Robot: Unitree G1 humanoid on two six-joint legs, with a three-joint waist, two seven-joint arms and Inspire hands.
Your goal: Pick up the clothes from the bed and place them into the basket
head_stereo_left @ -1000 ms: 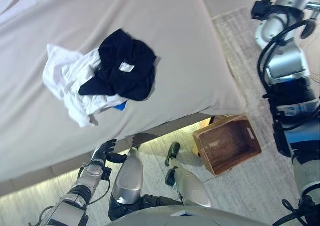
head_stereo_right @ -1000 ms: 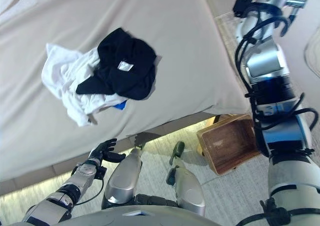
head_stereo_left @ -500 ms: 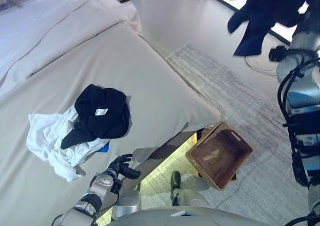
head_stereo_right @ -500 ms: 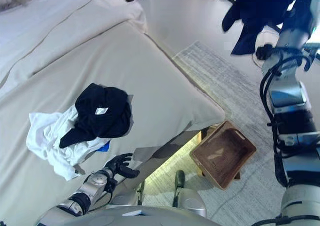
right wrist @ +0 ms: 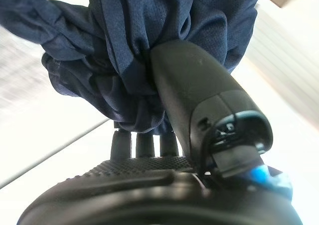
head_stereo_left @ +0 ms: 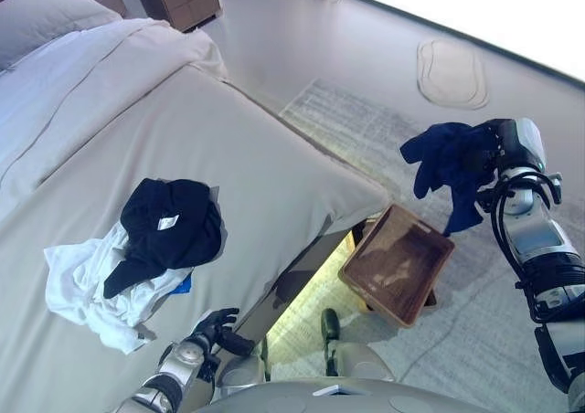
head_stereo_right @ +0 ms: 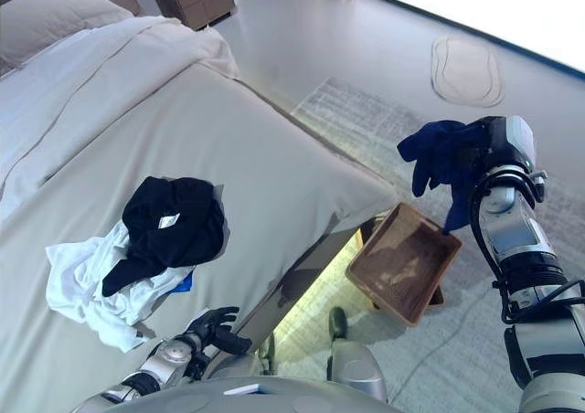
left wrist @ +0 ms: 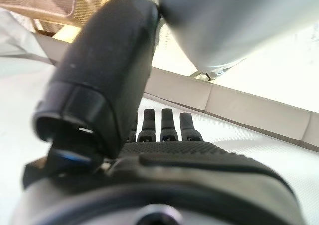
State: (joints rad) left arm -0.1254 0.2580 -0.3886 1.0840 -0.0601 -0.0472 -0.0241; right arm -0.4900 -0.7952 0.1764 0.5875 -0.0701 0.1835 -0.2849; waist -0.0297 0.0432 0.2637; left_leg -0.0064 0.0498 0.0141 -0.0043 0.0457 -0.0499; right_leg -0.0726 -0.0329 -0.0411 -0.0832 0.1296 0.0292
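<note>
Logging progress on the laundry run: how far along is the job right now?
Nothing looks finished: the basket on the floor by the bed looks empty. In hand: the right hand grips a navy garment in the air beside the basket, not yet dropped. Left: a black garment and a white garment lie on the bed. The left hand is idle, low at the bed's edge.

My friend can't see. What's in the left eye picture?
The robot's right hand holds a dark blue garment in the air, above and beside a brown basket on the floor. A black garment and white clothes lie on the bed.
</note>
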